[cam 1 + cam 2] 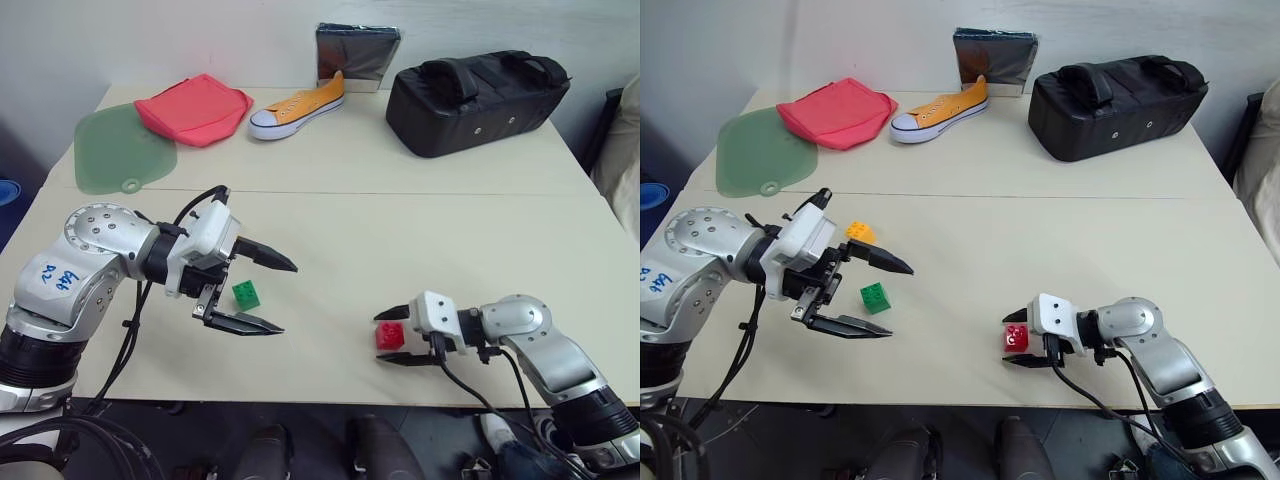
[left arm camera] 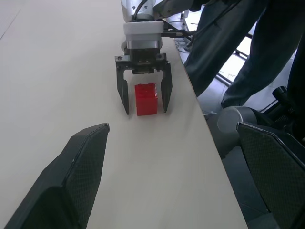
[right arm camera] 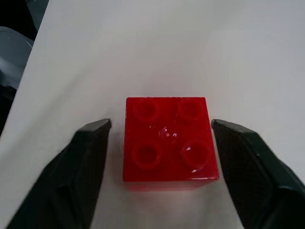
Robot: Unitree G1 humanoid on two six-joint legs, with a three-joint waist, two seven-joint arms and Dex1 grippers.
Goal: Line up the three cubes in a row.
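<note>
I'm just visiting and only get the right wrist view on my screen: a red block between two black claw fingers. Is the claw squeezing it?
Observer: No. In the left wrist view the right claw stands open around the red cube, with gaps on both sides; the cube sits on the table.
Visitor: Are there other blocks?
Observer: Yes. A green cube lies by the left claw, which is open and holds nothing.
Visitor: Just those two?
Observer: A yellow-orange cube lies just beyond the left claw, farther back than the green one.
Visitor: Anything else on the table?
Observer: At the far edge, an orange sneaker and a black bag.
</note>
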